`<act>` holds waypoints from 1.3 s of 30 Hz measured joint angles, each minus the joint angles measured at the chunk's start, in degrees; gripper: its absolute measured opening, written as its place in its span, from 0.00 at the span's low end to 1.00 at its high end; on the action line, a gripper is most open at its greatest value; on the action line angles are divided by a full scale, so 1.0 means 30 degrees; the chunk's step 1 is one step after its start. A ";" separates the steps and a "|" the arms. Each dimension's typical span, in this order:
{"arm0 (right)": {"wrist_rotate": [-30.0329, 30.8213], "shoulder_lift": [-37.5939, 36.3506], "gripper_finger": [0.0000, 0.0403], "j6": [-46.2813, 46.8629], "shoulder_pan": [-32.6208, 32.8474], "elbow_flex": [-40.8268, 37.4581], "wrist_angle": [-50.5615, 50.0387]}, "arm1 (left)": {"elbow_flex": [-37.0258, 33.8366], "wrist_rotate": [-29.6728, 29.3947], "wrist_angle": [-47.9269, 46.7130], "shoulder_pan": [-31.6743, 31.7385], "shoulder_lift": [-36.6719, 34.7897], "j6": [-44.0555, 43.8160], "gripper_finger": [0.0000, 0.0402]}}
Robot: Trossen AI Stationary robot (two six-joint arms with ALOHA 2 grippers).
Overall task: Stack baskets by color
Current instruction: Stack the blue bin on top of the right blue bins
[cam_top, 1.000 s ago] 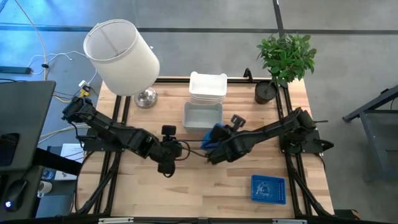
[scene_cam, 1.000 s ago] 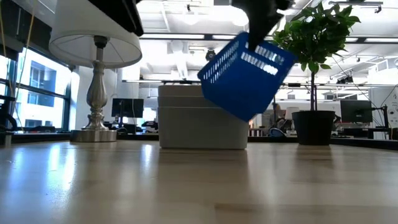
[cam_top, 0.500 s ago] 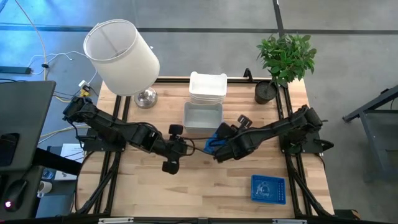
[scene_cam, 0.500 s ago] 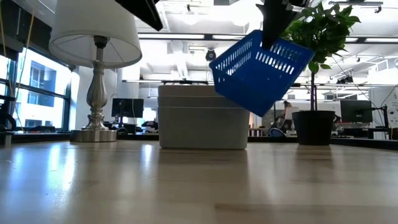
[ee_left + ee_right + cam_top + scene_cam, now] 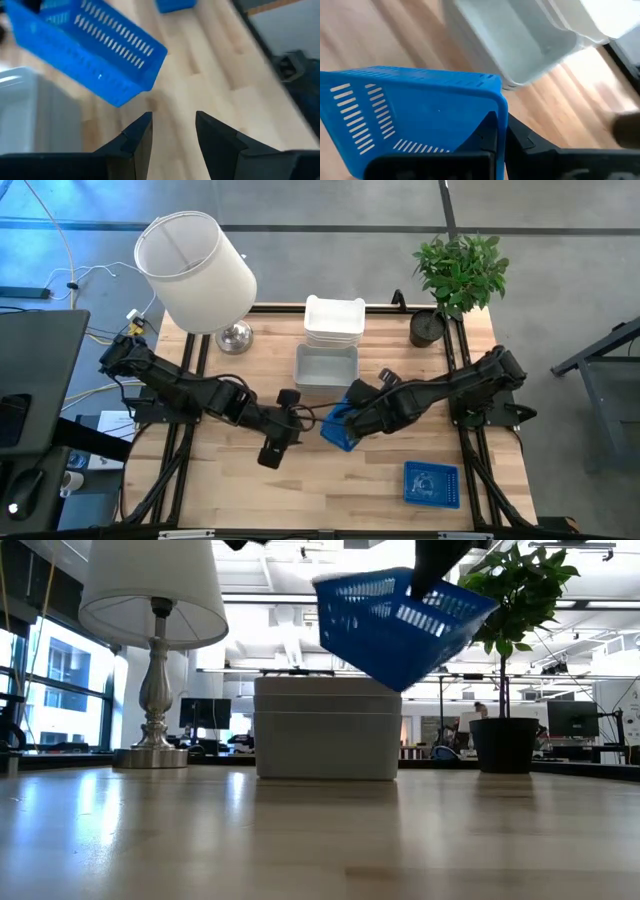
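Note:
My right gripper (image 5: 352, 418) is shut on a blue slatted basket (image 5: 338, 430), which hangs tilted in the air above the table's middle; it shows high in the low view (image 5: 400, 620). My left gripper (image 5: 172, 135) stands open just left of it (image 5: 305, 416), touching nothing. A second blue basket (image 5: 431, 483) rests by its base near the table's front right. A grey basket (image 5: 325, 367) sits on the table at the back, in front of a stack of white baskets (image 5: 334, 320). My right gripper pinches the blue basket's side wall at its rim, close to a corner (image 5: 497, 107). One finger (image 5: 487, 135) is inside the basket and the other (image 5: 525, 140) outside. The fingers slant down from the table's right. The basket hangs tilted, lifted clear of the table.
A big white lamp (image 5: 196, 270) stands at the table's back left and a potted plant (image 5: 455, 280) at the back right. Bare wood (image 5: 240, 490) lies along the near edge, left of the second blue basket.
My right gripper has risen and turned, carrying the blue basket toward the table's near edge; the basket has swung from steeply tipped to nearer level. My left gripper has shifted toward the table's right and tipped upward, staying open.

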 joint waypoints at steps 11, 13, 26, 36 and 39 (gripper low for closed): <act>0.0884 0.0124 0.00 -0.2396 -0.0463 0.0087 0.6220 | -0.0022 0.3183 0.1172 -0.0423 -0.0022 0.0094 0.34; 0.0637 0.0124 0.00 -0.3730 -0.0637 0.0087 0.8142 | -0.0015 0.3184 0.1399 -0.0430 -0.0022 0.0095 0.34; -0.0774 0.0754 0.00 -0.4643 -0.1292 0.0175 1.0811 | -0.0022 0.4982 0.2852 -0.1351 0.0022 0.1690 0.34; -0.0076 -0.0005 0.00 -0.3989 -0.1508 0.0182 0.8677 | -0.0028 0.3529 -0.0530 -0.2910 -0.0416 0.0639 0.34; 0.0026 -0.0415 0.00 -0.3333 -0.1437 0.0176 0.7586 | -0.0034 0.2641 -0.1383 -0.3145 -0.0640 0.0583 0.34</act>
